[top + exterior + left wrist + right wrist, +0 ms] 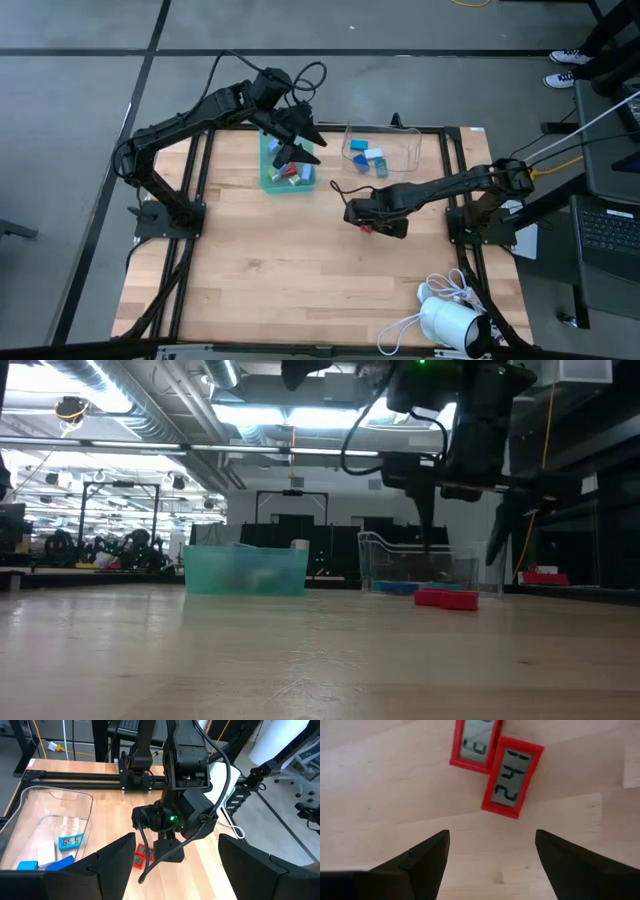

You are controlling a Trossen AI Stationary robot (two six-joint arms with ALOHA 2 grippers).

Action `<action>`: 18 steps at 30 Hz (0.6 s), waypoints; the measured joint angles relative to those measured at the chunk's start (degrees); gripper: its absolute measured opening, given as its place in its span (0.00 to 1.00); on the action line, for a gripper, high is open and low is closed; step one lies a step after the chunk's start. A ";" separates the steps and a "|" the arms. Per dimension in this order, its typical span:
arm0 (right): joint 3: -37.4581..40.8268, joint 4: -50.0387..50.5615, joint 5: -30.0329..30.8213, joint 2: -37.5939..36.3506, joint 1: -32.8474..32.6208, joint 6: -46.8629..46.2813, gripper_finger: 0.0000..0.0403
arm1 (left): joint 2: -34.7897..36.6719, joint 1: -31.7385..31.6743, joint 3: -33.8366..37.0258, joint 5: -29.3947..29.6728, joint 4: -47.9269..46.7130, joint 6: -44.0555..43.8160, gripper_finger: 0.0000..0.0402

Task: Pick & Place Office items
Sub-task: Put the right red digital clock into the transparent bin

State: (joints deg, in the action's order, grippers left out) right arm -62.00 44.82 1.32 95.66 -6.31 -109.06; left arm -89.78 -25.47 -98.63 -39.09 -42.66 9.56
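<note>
Two touching red office items (512,776) on wooden table (380,785); spread tool (492,855) above
</note>
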 joint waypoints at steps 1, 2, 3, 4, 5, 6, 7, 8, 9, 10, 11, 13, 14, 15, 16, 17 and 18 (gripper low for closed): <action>0.00 -0.21 0.13 0.00 0.11 -0.02 0.74 | 0.00 0.00 0.00 0.00 -0.02 0.20 0.69; 0.00 -0.02 0.16 0.00 0.28 -0.02 0.74 | 0.00 0.00 0.00 0.00 -0.06 0.22 0.69; 0.12 0.15 0.17 0.00 0.45 -0.01 0.74 | 0.00 0.00 0.00 0.00 -0.06 0.24 0.69; 0.42 0.02 0.23 0.00 0.59 -0.01 0.74 | 0.00 -0.02 0.00 0.00 -0.17 0.28 0.69; 0.79 0.04 0.24 0.12 0.71 0.00 0.74 | 0.00 -0.08 0.00 0.02 -0.46 0.55 0.69; 1.09 0.24 0.21 0.52 0.90 0.06 0.74 | 0.00 -0.12 0.00 0.04 -0.79 0.83 0.69; 1.42 0.14 0.02 0.89 1.06 0.39 0.74 | 0.00 -0.13 0.00 0.15 -1.08 1.12 0.69; 1.60 0.23 -0.35 1.37 1.25 0.92 0.74 | 0.00 -0.13 0.00 0.17 -1.36 1.21 0.69; 1.62 -0.06 -0.75 1.98 1.38 1.55 0.74 | 0.00 -0.13 0.00 0.20 -1.55 1.25 0.69; 1.62 -0.39 -1.17 2.59 1.49 1.94 0.74 | 0.00 -0.11 0.00 0.21 -1.64 1.24 0.69; 1.68 -0.28 -1.18 3.10 1.62 2.76 0.74 | 0.00 -0.11 0.00 0.24 -1.79 1.25 0.69; 1.68 -1.08 -1.15 4.25 1.97 3.82 0.74 | 0.00 -0.11 0.00 0.28 -1.83 1.27 0.69; 1.68 -1.31 -1.15 4.70 2.19 4.52 0.74 | 0.00 -0.11 0.00 0.43 -1.89 1.25 0.69; 1.68 -1.51 -1.17 5.14 2.46 5.19 0.74 | 0.00 -0.13 0.00 0.49 -1.94 1.24 0.69; 1.68 -2.35 -1.39 5.63 2.74 6.00 0.74 | 0.00 -0.13 0.00 0.52 -1.99 1.26 0.69; 1.68 -2.80 -1.73 6.06 2.96 6.52 0.74 | 0.00 -0.12 0.00 0.52 -2.17 1.23 0.69; 1.68 -2.78 -2.02 6.44 3.17 7.09 0.74 | 0.00 -0.11 0.00 0.52 -2.24 1.16 0.69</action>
State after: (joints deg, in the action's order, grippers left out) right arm -60.31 42.04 -0.70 102.10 -3.14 -101.97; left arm -89.78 -25.58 -98.63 -38.57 -44.91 10.73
